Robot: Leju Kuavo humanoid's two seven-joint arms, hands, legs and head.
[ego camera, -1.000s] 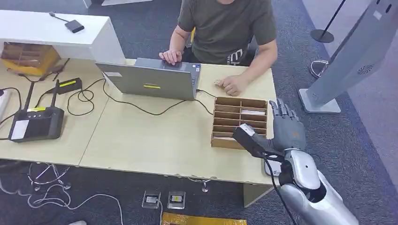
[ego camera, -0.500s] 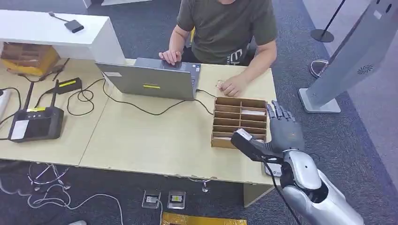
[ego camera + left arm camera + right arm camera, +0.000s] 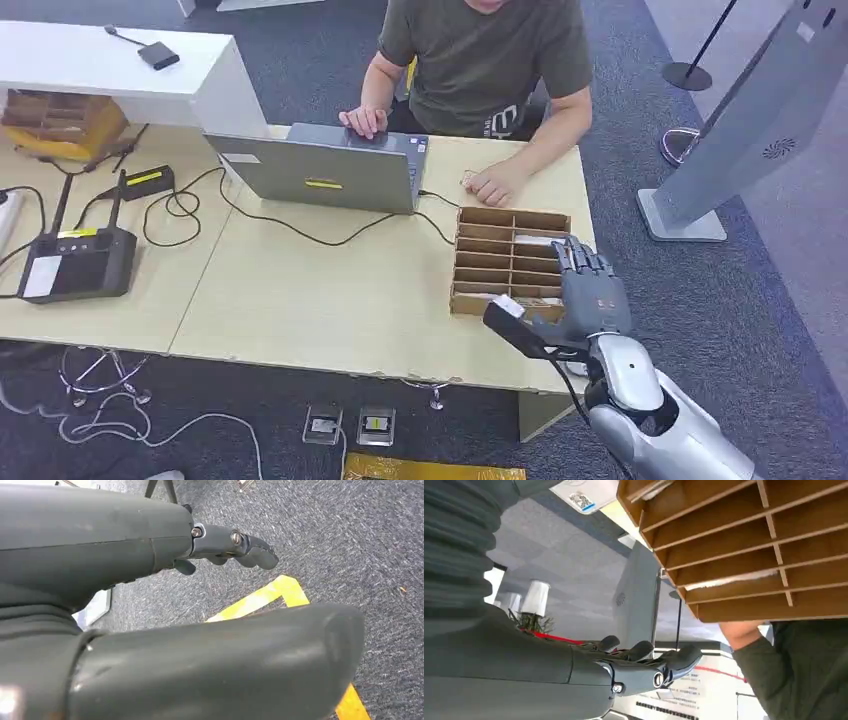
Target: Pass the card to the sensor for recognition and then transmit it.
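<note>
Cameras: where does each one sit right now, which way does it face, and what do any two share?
Head view: high on the body, looking down at the table, wooden card organizer and a seated person; right hand shows.
Left wrist view: behind the left hand, facing carpet and yellow floor tape.
Right wrist view: behind the right hand, turned, facing the organizer.
Shared: head and right wrist views both show organizer, person and right hand.

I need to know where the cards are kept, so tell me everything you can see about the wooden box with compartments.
The wooden box is a shallow brown tray, split by thin dividers into two columns of narrow slots. It lies flat on the table, near the right edge, in front of the seated person. White cards lie in a few slots. The right hand hovers at its right side, fingers spread.
</note>
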